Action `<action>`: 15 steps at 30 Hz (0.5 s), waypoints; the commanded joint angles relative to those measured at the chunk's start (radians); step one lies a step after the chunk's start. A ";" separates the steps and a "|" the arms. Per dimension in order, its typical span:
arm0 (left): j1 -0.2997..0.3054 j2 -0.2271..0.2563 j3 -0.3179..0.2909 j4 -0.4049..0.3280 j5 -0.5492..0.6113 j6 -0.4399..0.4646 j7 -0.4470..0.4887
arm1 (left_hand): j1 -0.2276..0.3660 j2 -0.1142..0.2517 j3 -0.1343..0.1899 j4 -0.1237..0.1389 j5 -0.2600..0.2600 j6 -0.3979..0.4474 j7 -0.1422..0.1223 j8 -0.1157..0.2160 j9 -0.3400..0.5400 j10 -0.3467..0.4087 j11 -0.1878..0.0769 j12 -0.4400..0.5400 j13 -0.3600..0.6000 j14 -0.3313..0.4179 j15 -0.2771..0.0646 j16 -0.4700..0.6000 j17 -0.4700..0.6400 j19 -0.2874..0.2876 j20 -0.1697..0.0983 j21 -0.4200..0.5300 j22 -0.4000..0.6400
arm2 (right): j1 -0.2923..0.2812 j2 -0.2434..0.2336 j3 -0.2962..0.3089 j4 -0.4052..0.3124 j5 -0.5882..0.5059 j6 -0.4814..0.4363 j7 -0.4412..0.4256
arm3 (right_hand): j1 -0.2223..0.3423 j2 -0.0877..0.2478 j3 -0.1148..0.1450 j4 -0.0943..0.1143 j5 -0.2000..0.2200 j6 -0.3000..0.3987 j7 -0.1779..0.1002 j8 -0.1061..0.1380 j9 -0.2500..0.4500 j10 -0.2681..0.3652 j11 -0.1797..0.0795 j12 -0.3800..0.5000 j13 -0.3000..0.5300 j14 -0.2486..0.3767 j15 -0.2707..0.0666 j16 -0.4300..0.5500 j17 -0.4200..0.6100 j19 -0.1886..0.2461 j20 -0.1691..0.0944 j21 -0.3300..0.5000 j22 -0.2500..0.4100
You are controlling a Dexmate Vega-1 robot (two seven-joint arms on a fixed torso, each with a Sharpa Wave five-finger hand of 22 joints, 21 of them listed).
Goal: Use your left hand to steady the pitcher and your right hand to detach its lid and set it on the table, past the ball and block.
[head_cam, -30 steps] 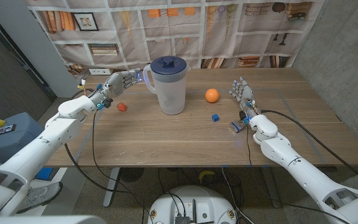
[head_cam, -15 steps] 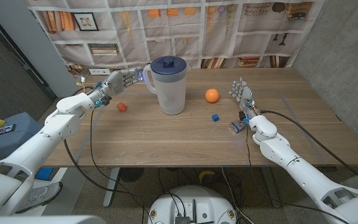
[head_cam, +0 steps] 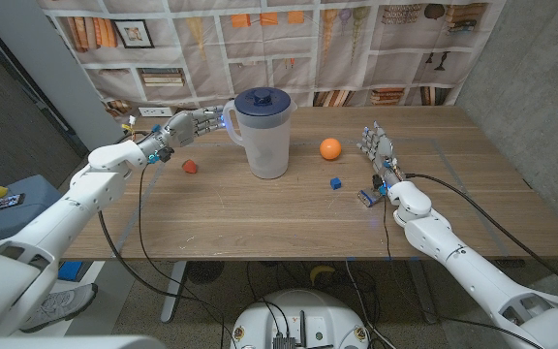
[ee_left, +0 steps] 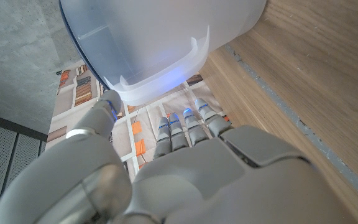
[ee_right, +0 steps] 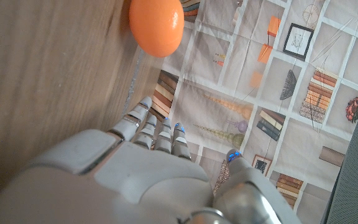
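A translucent white pitcher (head_cam: 265, 138) with a dark blue lid (head_cam: 263, 101) stands at the table's far middle. My left hand (head_cam: 190, 125) is right at the pitcher's handle (head_cam: 229, 127), fingers apart and reaching toward it; in the left wrist view the handle (ee_left: 160, 78) sits just past the fingertips (ee_left: 185, 124), not gripped. An orange ball (head_cam: 330, 148) and a small blue block (head_cam: 336, 182) lie right of the pitcher. My right hand (head_cam: 377, 145) is held open above the table, right of the ball (ee_right: 156, 26), holding nothing.
A small red object (head_cam: 191, 166) lies on the table below my left hand. A small battery-like item (head_cam: 366, 198) lies near my right wrist. The printed bookshelf backdrop (head_cam: 260, 39) hangs behind the table's far edge.
My left hand has moved slightly right and farther back, closer to the pitcher's handle. The right hand, ball and block have not moved.
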 commanded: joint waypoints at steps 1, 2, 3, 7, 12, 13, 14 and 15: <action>-0.019 0.007 0.013 0.019 0.023 -0.002 -0.015 | 0.048 -0.010 0.014 0.000 0.007 0.019 -0.005 0.008 0.003 0.022 -0.007 0.004 0.002 0.023 -0.035 0.007 0.002 0.022 -0.002 0.011 0.004 | -0.012 0.004 0.004 0.003 0.002 0.016 -0.002 | -0.010 0.007 0.004 -0.001 0.005 0.006 -0.007 0.005 0.002 0.007 -0.002 0.006 0.002 0.006 -0.001 0.004 -0.001 0.006 0.010 0.005 0.002; -0.018 0.009 0.012 0.014 0.022 0.004 -0.009 | 0.063 -0.013 0.016 -0.001 0.007 0.025 -0.009 0.010 0.003 0.024 -0.010 0.003 0.002 0.033 -0.039 0.009 0.002 0.025 -0.002 0.010 0.003 | -0.014 0.002 0.005 -0.002 0.001 0.010 -0.009 | -0.011 0.007 0.004 -0.001 0.005 0.006 -0.007 0.006 0.002 0.008 -0.003 0.006 0.002 0.006 -0.001 0.004 -0.001 0.006 0.010 0.005 0.002; -0.016 0.009 0.011 0.012 0.025 0.002 -0.002 | 0.085 -0.019 0.018 -0.001 0.008 0.031 -0.014 0.011 0.003 0.034 -0.017 0.004 0.002 0.042 -0.050 0.008 0.002 0.035 -0.004 0.011 0.003 | -0.015 0.003 0.005 0.000 0.002 0.016 -0.006 | -0.011 0.007 0.004 0.000 0.005 0.006 -0.007 0.006 0.002 0.008 -0.002 0.006 0.002 0.006 -0.001 0.004 -0.001 0.006 0.011 0.005 0.002; -0.022 0.011 0.016 0.019 0.041 -0.007 0.005 | 0.148 -0.039 0.021 -0.001 0.008 0.063 -0.026 0.018 0.002 0.059 -0.037 0.005 0.001 0.070 -0.064 0.008 0.001 0.057 -0.015 0.012 0.003 | -0.021 0.002 0.007 -0.006 0.000 0.017 -0.012 | -0.012 0.007 0.003 0.000 0.005 0.006 -0.007 0.006 0.002 0.007 -0.003 0.006 0.002 0.007 0.000 0.005 -0.001 0.007 0.013 0.006 0.002; -0.043 0.002 0.027 0.047 0.055 -0.015 -0.004 | 0.226 -0.051 0.024 0.000 0.009 0.095 -0.034 0.022 0.002 0.088 -0.049 0.004 0.000 0.098 -0.083 0.006 0.000 0.082 -0.018 0.013 0.004 | -0.026 0.005 0.009 -0.005 -0.001 0.026 -0.016 | -0.012 0.008 0.003 0.001 0.005 0.006 -0.007 0.006 0.002 0.007 -0.003 0.006 0.002 0.007 0.000 0.005 -0.002 0.007 0.014 0.006 0.002; -0.048 0.000 0.030 0.054 0.060 -0.020 -0.005 | 0.245 -0.054 0.023 0.000 0.009 0.099 -0.036 0.021 0.002 0.098 -0.055 0.005 -0.001 0.110 -0.091 0.008 -0.001 0.089 -0.021 0.014 0.004 | -0.027 0.006 0.009 -0.003 0.000 0.031 -0.014 | -0.012 0.008 0.002 0.001 0.005 0.007 -0.008 0.006 0.002 0.007 -0.001 0.006 0.002 0.007 0.000 0.005 -0.002 0.007 0.014 0.006 0.002; -0.051 0.000 0.033 0.054 0.063 -0.014 -0.002 | 0.270 -0.062 0.019 0.001 0.008 0.111 -0.039 0.022 0.001 0.110 -0.054 0.005 -0.001 0.127 -0.095 0.009 -0.001 0.097 -0.026 0.014 0.004 | -0.028 0.007 0.009 -0.002 0.000 0.034 -0.014 | -0.013 0.008 0.002 0.001 0.005 0.007 -0.008 0.006 0.002 0.007 -0.002 0.006 0.002 0.007 0.000 0.005 -0.002 0.007 0.015 0.006 0.002; -0.056 -0.002 0.036 0.060 0.069 -0.018 -0.003 | 0.285 -0.065 0.017 0.002 0.008 0.122 -0.044 0.024 0.001 0.119 -0.059 0.006 -0.001 0.134 -0.099 0.008 -0.001 0.104 -0.025 0.015 0.004 | -0.029 0.007 0.009 -0.004 -0.001 0.033 -0.017 | -0.013 0.008 0.002 0.001 0.005 0.007 -0.008 0.006 0.002 0.007 -0.002 0.006 0.002 0.007 0.000 0.005 -0.002 0.007 0.015 0.006 0.002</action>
